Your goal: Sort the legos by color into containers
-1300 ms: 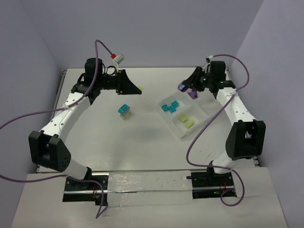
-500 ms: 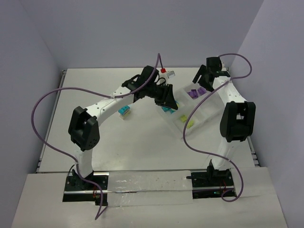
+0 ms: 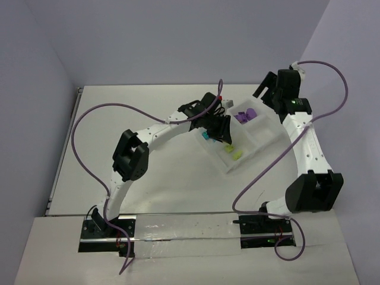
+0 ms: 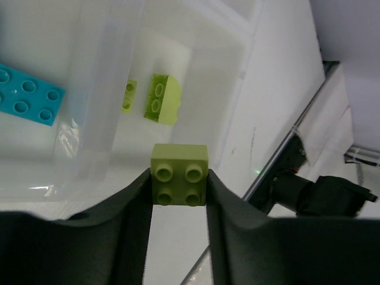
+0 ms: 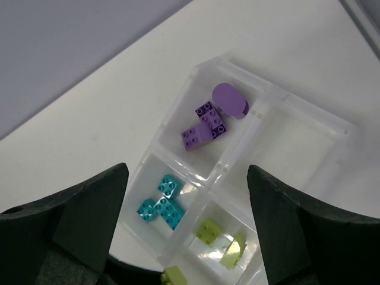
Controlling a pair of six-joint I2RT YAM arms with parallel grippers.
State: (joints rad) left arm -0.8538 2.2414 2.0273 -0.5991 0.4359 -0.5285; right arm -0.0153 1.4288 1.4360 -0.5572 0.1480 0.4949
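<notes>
My left gripper point(image 4: 179, 178) is shut on a lime green lego point(image 4: 179, 183), held above the near side of the clear tray point(image 4: 240, 77). Below it, that compartment holds two lime legos point(image 4: 161, 99), and a cyan lego point(image 4: 27, 95) lies in the neighbouring one. From above, the left gripper point(image 3: 225, 138) hovers over the tray point(image 3: 249, 155). My right gripper point(image 5: 187, 172) stands wide open and empty, high above the tray point(image 5: 309, 127). Purple legos point(image 5: 205, 124), cyan legos point(image 5: 160, 202) and lime legos point(image 5: 209, 231) lie in separate compartments. The right gripper point(image 3: 265, 95) sits beyond the tray's far corner.
One compartment point(image 5: 297, 142) of the tray has nothing in it. The left arm point(image 3: 160, 130) stretches across the middle of the table and hides what lies under it. Purple cables point(image 3: 89, 119) loop over both sides.
The left arm has swung right, bringing the lime lego over the tray. The right gripper has let go of a purple lego into the tray, opened wide and drawn back to the right.
</notes>
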